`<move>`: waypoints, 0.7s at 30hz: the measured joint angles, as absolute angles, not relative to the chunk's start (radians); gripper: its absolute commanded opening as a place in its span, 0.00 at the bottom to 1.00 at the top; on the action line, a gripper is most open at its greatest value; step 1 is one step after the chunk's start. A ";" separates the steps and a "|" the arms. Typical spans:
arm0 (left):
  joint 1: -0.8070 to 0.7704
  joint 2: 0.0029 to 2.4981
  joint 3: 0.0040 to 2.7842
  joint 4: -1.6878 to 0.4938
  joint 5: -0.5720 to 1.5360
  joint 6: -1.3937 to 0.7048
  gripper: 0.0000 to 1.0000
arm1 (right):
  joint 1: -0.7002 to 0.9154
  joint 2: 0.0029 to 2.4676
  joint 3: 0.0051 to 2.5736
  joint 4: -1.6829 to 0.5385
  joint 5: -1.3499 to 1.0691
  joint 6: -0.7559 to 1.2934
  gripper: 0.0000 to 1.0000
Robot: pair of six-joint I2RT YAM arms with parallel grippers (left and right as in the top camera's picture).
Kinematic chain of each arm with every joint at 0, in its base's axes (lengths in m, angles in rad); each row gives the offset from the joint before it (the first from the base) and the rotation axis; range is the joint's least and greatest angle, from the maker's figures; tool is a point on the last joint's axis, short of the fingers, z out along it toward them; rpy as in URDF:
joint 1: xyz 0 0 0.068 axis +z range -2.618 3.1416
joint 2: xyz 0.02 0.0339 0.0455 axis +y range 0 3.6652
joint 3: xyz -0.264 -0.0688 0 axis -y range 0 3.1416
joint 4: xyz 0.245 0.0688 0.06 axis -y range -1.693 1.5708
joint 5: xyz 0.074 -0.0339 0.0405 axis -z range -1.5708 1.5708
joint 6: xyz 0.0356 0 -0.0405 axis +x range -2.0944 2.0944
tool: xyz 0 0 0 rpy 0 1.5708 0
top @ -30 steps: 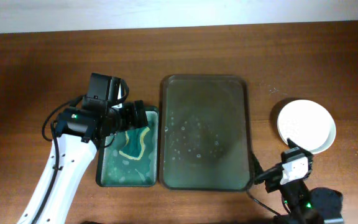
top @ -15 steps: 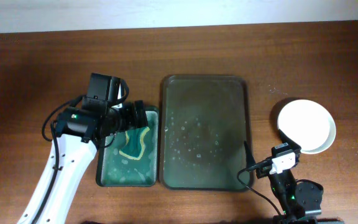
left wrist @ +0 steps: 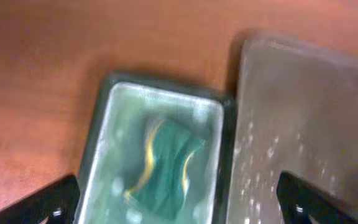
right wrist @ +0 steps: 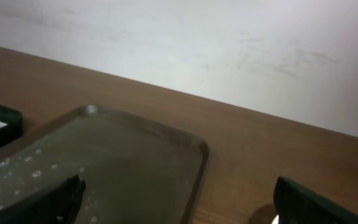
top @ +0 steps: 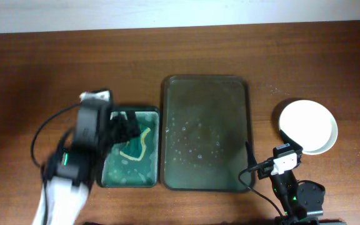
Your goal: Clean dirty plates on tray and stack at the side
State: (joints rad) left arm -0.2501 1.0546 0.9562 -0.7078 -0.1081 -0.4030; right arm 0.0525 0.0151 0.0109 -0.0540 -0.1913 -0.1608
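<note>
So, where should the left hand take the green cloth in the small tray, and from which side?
Pinch the cloth at its yellow-edged fold near the middle, coming straight down from above. It lies crumpled inside the small green tray, whose raised rim likely blocks a sideways approach. The left hand hangs open over it.

Tray (top: 205, 94): dark olive-brown, rectangular, with rounded corners and a raised rim. It lay flat at mid-table (top: 42, 75), its floor speckled with droplets. Round white plates (top: 308, 127) sat stacked on the table, apart to the tray's right, the uppermost face plain white; number indistinct.
</note>
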 measured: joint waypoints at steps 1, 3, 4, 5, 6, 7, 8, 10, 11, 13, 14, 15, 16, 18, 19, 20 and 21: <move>-0.247 0.953 0.879 -0.640 -0.118 -0.403 0.99 | 0.052 0.015 0.011 -0.055 -0.191 -0.161 0.98; -0.217 0.732 0.690 -0.458 -0.124 -0.403 0.99 | 0.052 0.015 0.011 -0.055 -0.191 -0.160 0.98; -0.192 0.645 0.607 -0.403 -0.128 -0.403 0.99 | 0.052 0.015 0.011 -0.055 -0.191 -0.161 0.98; -0.166 0.568 0.533 -0.331 -0.131 -0.403 0.99 | 0.052 0.015 0.011 -0.055 -0.191 -0.161 0.99; -0.144 0.509 0.484 -0.282 -0.131 -0.403 0.99 | 0.052 0.015 0.011 -0.055 -0.190 -0.160 0.98; -0.123 0.448 0.432 -0.242 -0.132 -0.403 0.99 | 0.052 0.015 0.011 -0.055 -0.191 -0.160 0.98; -0.104 0.367 0.372 -0.172 -0.132 -0.403 0.99 | 0.052 0.015 0.011 -0.055 -0.190 -0.160 0.98; -0.092 0.220 0.253 -0.035 -0.131 -0.403 0.99 | 0.052 0.015 0.011 -0.054 -0.187 -0.160 0.98; -0.091 0.160 0.198 0.015 -0.130 -0.403 0.99 | 0.052 0.016 0.011 -0.055 -0.187 -0.161 0.98; -0.091 0.048 0.090 0.079 -0.130 -0.403 0.99 | 0.052 0.016 0.011 -0.055 -0.187 -0.160 0.98; -0.091 0.019 0.045 0.077 -0.131 -0.404 0.99 | 0.052 0.016 0.011 -0.055 -0.187 -0.161 0.98; -0.091 0.017 0.030 0.048 -0.130 -0.404 0.99 | 0.052 0.016 0.011 -0.055 -0.187 -0.160 0.98; -0.091 0.016 0.023 -0.010 -0.128 -0.404 1.00 | 0.052 0.016 0.011 -0.055 -0.187 -0.161 0.98; -0.091 0.016 0.011 -0.068 -0.120 -0.403 0.99 | 0.052 0.016 0.011 -0.055 -0.187 -0.160 0.98; -0.091 0.015 0.011 -0.068 -0.118 -0.404 0.99 | 0.052 0.016 0.011 -0.055 -0.187 -0.161 0.98; -0.091 0.015 0.011 -0.068 -0.115 -0.404 0.99 | 0.052 0.016 0.011 -0.055 -0.187 -0.161 0.98; -0.091 0.015 0.011 -0.068 -0.113 -0.404 1.00 | 0.052 0.016 0.011 -0.055 -0.187 -0.161 0.98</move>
